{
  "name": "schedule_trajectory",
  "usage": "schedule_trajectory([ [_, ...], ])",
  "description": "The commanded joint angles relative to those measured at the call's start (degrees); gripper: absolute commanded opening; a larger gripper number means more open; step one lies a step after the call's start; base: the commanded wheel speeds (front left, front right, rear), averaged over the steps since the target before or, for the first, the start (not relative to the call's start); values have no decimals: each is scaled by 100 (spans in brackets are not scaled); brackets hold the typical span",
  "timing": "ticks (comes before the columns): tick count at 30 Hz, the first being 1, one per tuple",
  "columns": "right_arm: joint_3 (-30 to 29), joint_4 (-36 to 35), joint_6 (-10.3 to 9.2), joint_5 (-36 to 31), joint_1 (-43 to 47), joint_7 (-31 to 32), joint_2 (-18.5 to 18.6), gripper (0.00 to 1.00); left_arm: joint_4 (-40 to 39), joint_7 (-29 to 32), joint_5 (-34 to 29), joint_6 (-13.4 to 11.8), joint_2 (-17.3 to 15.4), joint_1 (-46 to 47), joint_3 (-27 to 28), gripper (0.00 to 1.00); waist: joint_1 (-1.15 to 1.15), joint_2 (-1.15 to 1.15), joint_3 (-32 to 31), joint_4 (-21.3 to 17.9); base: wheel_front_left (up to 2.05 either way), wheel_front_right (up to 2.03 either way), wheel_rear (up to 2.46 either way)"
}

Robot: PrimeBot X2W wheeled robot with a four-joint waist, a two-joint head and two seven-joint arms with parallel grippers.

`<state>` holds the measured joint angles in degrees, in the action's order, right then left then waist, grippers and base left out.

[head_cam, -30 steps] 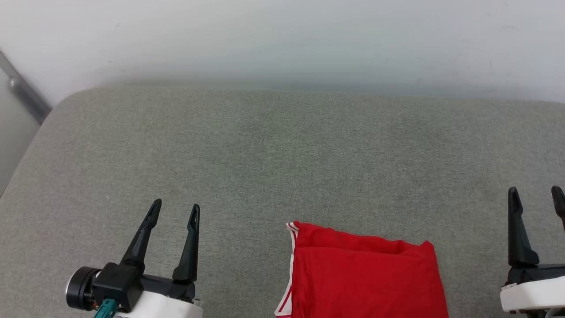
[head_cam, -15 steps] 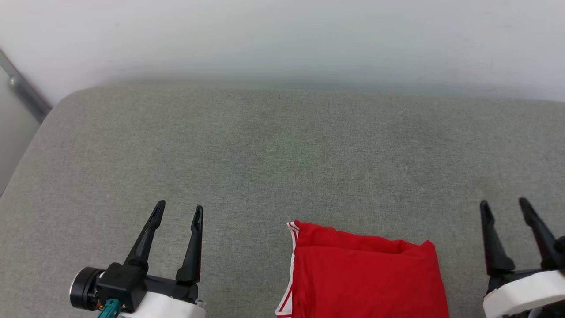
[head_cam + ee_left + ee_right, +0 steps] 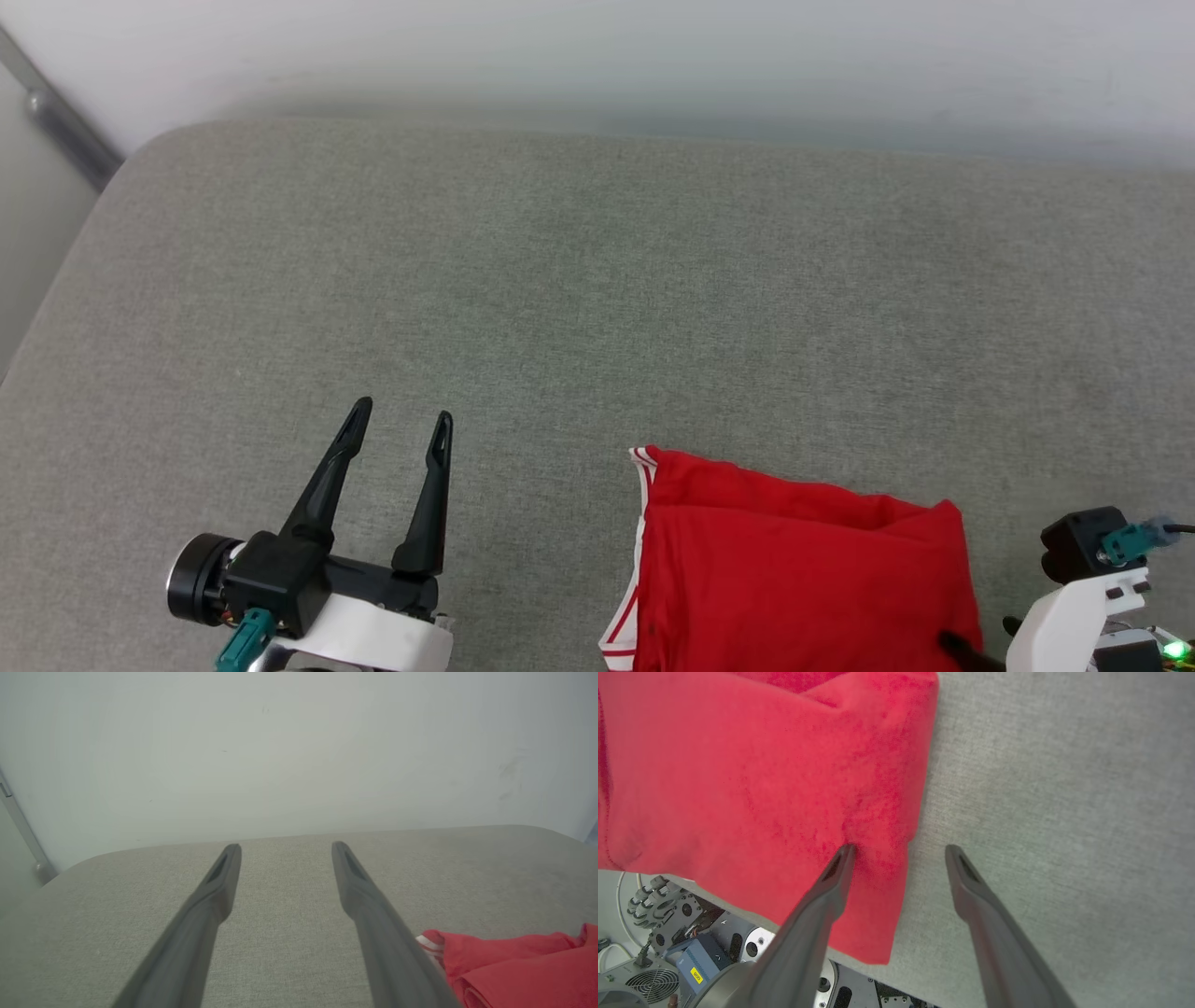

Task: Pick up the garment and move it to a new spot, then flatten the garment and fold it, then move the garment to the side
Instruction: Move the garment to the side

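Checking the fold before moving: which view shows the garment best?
Right wrist view: the garment is closest and largest, its edge straddled by the open right gripper. Head view cuts it off at the bottom; left wrist view catches one corner.

There is one garment [image 3: 803, 569], a single folded red piece, lying between the two grippers. The grippers number two: one left gripper [image 3: 403, 411] and one right gripper [image 3: 900, 848]. Each carries two long dark fingers [image 3: 215, 891], four in all. One grey cushion [image 3: 597, 280] lies beneath both grippers, and one pale wall [image 3: 597, 56] stands beyond the left gripper's fingertips. One metal bar [image 3: 70, 135] runs slantwise far ahead and to the left of the left gripper. Beside the right gripper's left finger, past the cushion's edge, sit one blue box [image 3: 698, 963] bearing one yellow label [image 3: 696, 975], one round fan grille [image 3: 649, 991] and one toothed wheel [image 3: 658, 896].
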<state>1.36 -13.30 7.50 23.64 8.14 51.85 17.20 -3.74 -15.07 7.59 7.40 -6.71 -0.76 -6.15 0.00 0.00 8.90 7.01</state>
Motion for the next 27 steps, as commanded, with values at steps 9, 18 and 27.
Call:
schedule_trajectory([
  [9,101,717,-2,-205,-270,339,-378,100,87,-13,29,9,-31,263,-122,100,0,0,376,440,0,0,0],
  [18,724,1531,0,-461,-357,-183,-110,0,156,-13,-3,9,-8,243,-190,100,0,0,277,546,0,0,0],
  [27,1860,1013,-8,-1220,-1330,-450,1270,0,29,-13,-71,9,-51,123,-366,100,0,0,78,-82,0,0,0],
])
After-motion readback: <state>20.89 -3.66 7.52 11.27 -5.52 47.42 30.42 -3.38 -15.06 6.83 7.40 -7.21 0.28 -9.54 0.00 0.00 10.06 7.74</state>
